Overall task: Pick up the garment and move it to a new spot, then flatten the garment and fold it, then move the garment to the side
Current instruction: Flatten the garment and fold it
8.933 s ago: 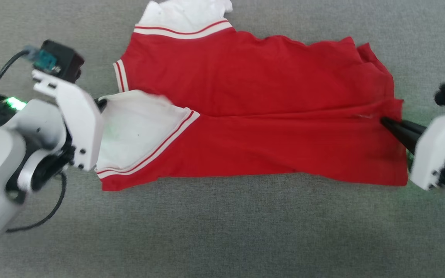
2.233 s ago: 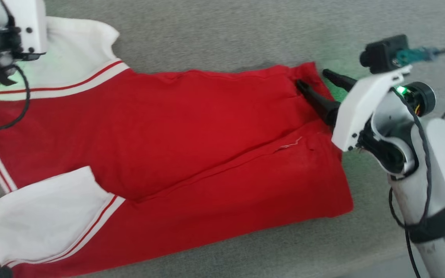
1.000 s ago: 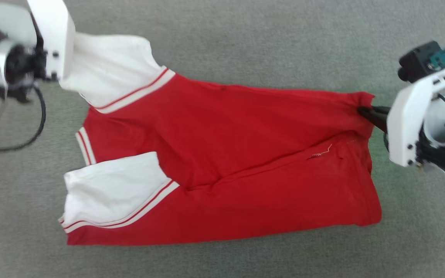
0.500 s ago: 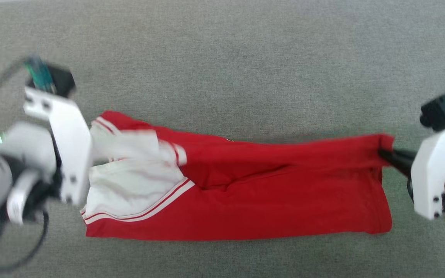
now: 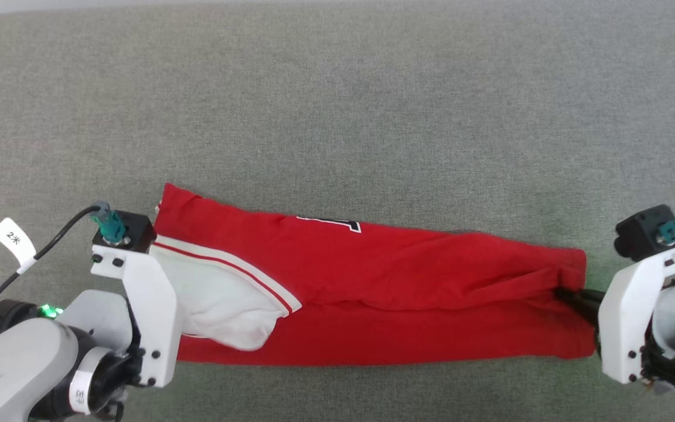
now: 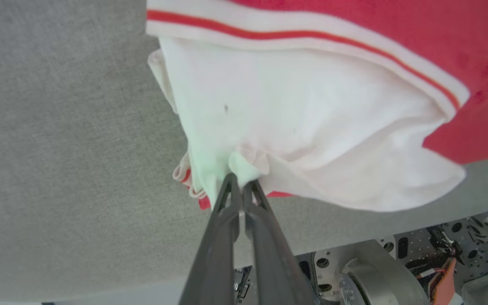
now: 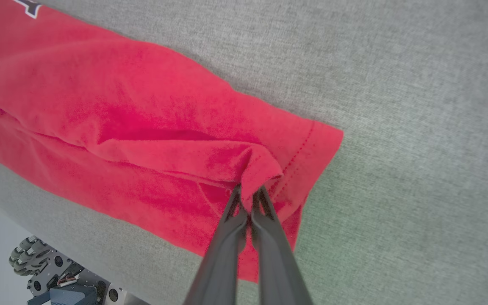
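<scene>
- Where the head camera looks down, a grey woven surface [image 5: 337, 105] is seen under all of the work, and its near edge is shown in both wrist views.
- The red jersey T-shirt [image 5: 408, 275] is laid out as a long, narrow band close to the near edge of the surface, running from the left side to the right. It is doubled lengthwise, with an upper red layer folded over a lower one.
- A white sleeve [image 5: 220, 305], edged with a red stripe between white bands, is bunched at the left end of the band and rests on the red fabric.
- The left gripper [image 6: 239, 183] is pressed together on a gathered pinch of the white sleeve fabric, at the end of the band nearest the left side of the surface.
- The right gripper [image 7: 250, 192] is clamped on a red fold at the opposite end, just inside the stitched hem.
- Part of the black, white-outlined lettering [image 5: 331, 223] is exposed along the far side of the band and is cut off by the fold.
- A small white tag [image 5: 14, 239] is fixed to the cable at the left wrist.
</scene>
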You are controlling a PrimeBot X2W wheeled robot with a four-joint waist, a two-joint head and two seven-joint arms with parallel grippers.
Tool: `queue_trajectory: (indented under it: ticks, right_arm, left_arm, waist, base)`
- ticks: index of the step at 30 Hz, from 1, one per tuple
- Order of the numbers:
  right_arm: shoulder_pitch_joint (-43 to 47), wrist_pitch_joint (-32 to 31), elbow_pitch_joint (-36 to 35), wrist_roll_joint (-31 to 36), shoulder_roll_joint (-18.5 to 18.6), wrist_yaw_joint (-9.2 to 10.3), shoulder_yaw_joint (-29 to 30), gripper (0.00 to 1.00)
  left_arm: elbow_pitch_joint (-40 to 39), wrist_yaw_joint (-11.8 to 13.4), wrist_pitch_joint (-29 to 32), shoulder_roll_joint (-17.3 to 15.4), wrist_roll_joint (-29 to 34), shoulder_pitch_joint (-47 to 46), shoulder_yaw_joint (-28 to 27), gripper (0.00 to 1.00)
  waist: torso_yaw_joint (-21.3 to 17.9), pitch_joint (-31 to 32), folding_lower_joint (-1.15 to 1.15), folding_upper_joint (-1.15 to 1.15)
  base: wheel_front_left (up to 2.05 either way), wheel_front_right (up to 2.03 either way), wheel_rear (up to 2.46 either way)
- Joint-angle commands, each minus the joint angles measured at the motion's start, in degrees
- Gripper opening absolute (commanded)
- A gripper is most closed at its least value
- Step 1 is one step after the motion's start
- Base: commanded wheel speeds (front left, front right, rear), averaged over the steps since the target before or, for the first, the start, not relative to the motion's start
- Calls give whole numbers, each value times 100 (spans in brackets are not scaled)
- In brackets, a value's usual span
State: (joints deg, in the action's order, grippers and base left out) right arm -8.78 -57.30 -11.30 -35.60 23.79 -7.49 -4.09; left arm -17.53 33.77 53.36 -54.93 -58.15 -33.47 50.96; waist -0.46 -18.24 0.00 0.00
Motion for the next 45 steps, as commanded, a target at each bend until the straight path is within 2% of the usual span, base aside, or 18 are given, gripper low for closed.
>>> queue_trajectory:
  ticks: [1,7,13,23,29,36,37,38,39,45]
  right_arm:
    - [81,60,16,37,-35,0,-27,100]
    - [376,288,6,-93,-194,0,44,100]
    - [666,571,-36,-91,-354,0,370,100]
    - [575,637,271,-110,-341,0,845,100]
    - [430,580,739,-261,-276,0,777,100]
    - [144,538,1321,-550,-313,-1,435,98]
    - [99,494,1399,-638,-325,-2,329,53]
    - [47,492,1461,-714,-331,-7,233,31]
    - [14,483,1519,-802,-346,-11,145,0]
    - [-224,625,1619,-1319,-238,-13,-26,0]
  left_arm:
    - [75,-33,-122,52,-107,88,-73,100]
    - [259,-260,-1109,252,-231,427,-457,100]
    - [291,-544,-2351,367,-192,870,-859,100]
    - [694,-1057,-4454,759,9,1391,-1409,100]
    - [1039,-1328,-5578,971,79,1709,-1718,100]
    - [1527,-1609,-6428,1184,59,2020,-1907,100]
    - [1603,-1665,-6540,1228,70,2036,-1949,100]
    - [1675,-1738,-6616,1307,23,2054,-2003,100]
    - [1766,-1797,-6678,1353,14,2095,-2043,100]
    - [2131,-2198,-6854,1806,435,2275,-2598,100]
  waist:
    - [-1,33,0,0]
    - [23,149,0,0]
    - [93,193,0,0]
    - [359,165,0,0]
    - [537,145,0,0]
    - [686,133,0,0]
    - [706,132,0,0]
    - [730,131,0,0]
    - [749,135,0,0]
    - [812,166,0,0]
  base:
    - [0,0,0]
    - [0,0,0]
    - [0,0,0]
    - [0,0,0]
    - [0,0,0]
    - [0,0,0]
    - [0,0,0]
    - [0,0,0]
    - [0,0,0]
    - [0,0,0]
